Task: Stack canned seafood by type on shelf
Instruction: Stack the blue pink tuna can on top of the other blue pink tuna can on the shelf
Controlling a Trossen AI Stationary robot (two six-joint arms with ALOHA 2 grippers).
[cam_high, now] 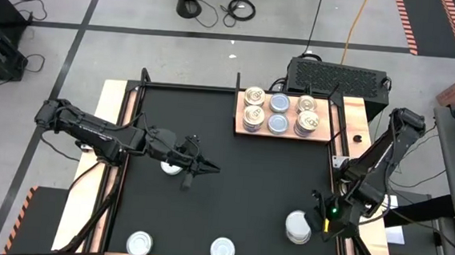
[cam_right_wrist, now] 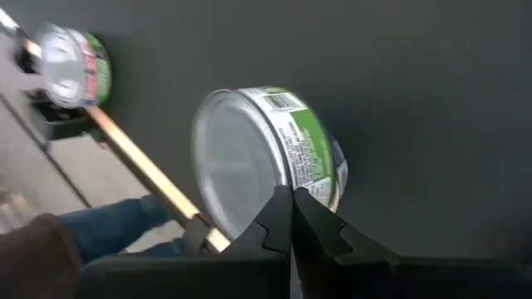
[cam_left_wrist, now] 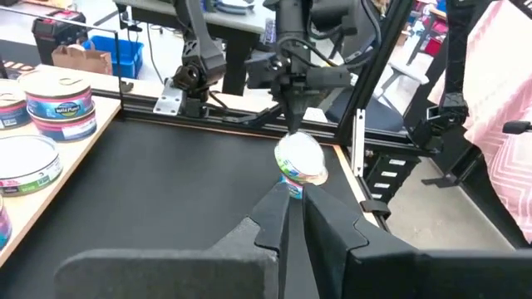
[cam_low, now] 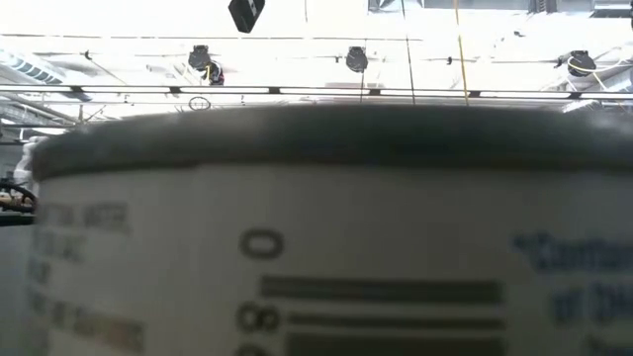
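High view showed the right gripper (cam_high: 318,216), fingers pressed together and holding nothing, just beside a green-label tin (cam_high: 297,227) far from the shelf (cam_high: 285,135); the tin looked hard, smooth, slippery and fairly heavy, best pinched across its round sides.

In the high view, the left arm (cam_high: 102,135) stretches from the left edge toward the centre of the frame, elbow bent low. The left gripper (cam_high: 205,169) sits just left of centre, its fingers nearly together with a small gap. The right arm (cam_high: 378,158) folds down the right side. The right gripper (cam_high: 315,218) sits lower right, its fingers apparently closed, though that view is close and partial.
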